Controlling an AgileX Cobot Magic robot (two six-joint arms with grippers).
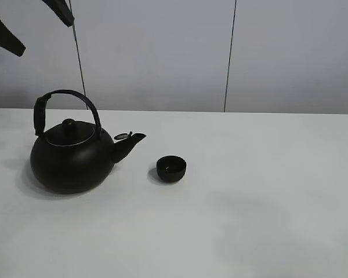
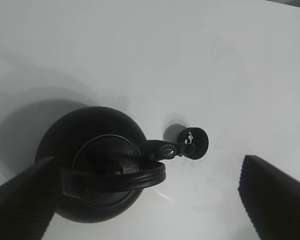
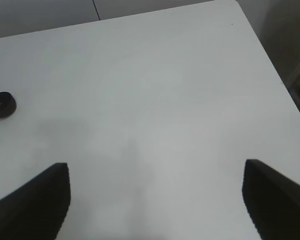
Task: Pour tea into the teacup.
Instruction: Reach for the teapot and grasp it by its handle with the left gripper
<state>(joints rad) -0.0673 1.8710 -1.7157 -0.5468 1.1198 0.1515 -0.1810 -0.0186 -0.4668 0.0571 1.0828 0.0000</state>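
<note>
A small black teacup stands on the white table, just right of the spout of a big round black kettle with an arched handle. The tea is hidden; no stream shows. High above the kettle my left gripper hangs open and empty. Its wrist view looks down on the kettle and the teacup between spread fingers. My right gripper is open over bare table, holding nothing, with the teacup far off at the edge of its view.
The white table runs wide to the right of the cup. Its far right edge and corner show in the right wrist view. A grey panelled wall stands behind the table.
</note>
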